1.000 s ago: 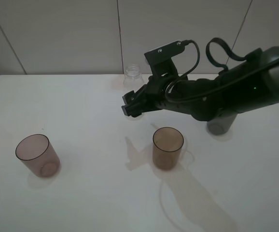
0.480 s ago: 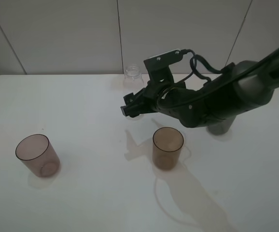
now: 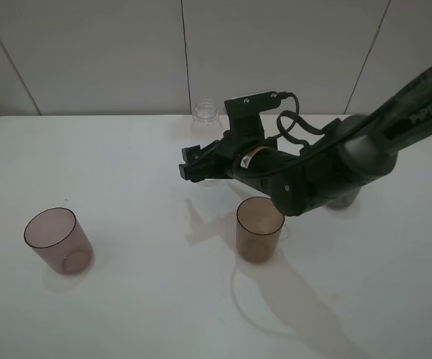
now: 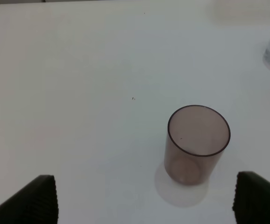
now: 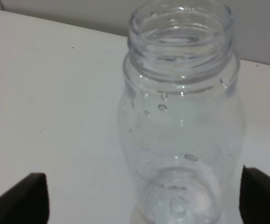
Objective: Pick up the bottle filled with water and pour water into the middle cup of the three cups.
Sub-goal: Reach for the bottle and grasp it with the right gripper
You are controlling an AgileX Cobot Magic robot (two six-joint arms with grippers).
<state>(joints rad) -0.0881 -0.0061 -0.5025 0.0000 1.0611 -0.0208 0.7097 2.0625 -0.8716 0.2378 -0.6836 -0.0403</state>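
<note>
While jaws gape, right arm seemingly faces bottle.

White table bears bottle and three cups.

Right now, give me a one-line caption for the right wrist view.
Open right gripper faces the capless clear bottle, upright on the white table.

Your right arm: glossy black casing, rounded links, white "PIPER" lettering on the upper link. Wrist camera: flat black box. Black cable, looped behind it. Small orange label at the wrist. Your right gripper and left gripper: black fingers, finely ribbed.
</note>
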